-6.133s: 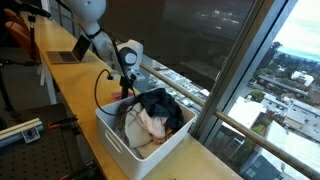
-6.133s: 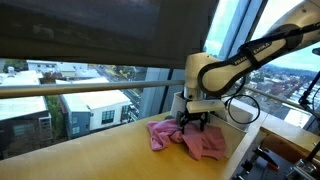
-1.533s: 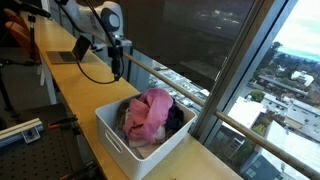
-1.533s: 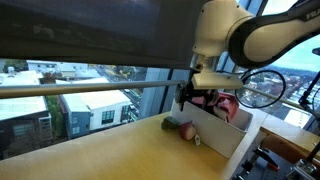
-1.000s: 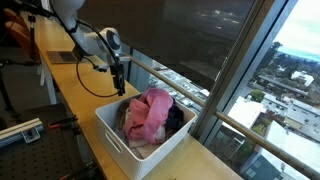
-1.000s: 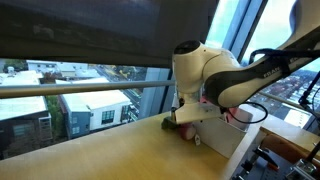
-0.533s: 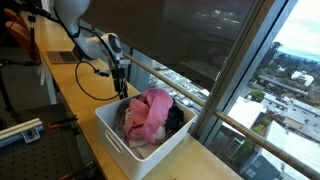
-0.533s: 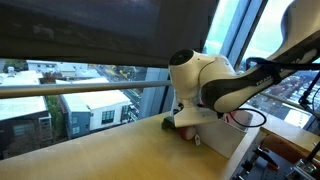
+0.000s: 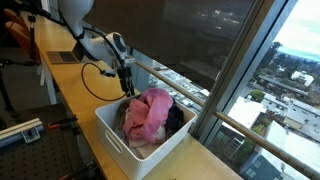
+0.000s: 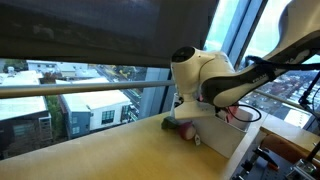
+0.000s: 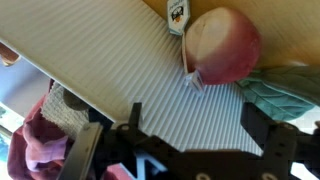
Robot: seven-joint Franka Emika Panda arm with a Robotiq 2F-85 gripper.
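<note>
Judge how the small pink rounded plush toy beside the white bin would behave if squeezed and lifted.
The small pink rounded plush toy looks soft, so it would probably squash when gripped. Being a small plush toy, it is likely light. Its rounded shape may let it roll if nudged.

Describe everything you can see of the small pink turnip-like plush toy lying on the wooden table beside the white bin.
The small pink turnip-like plush toy is a rounded, soft-looking ball, pale pink shading to darker rose. It lies on the light wooden table, close against the ribbed outer wall of the white plastic bin. It has green leaves. A small white printed tag is attached to it. The gripper is near, jaws open, not touching it.
</note>
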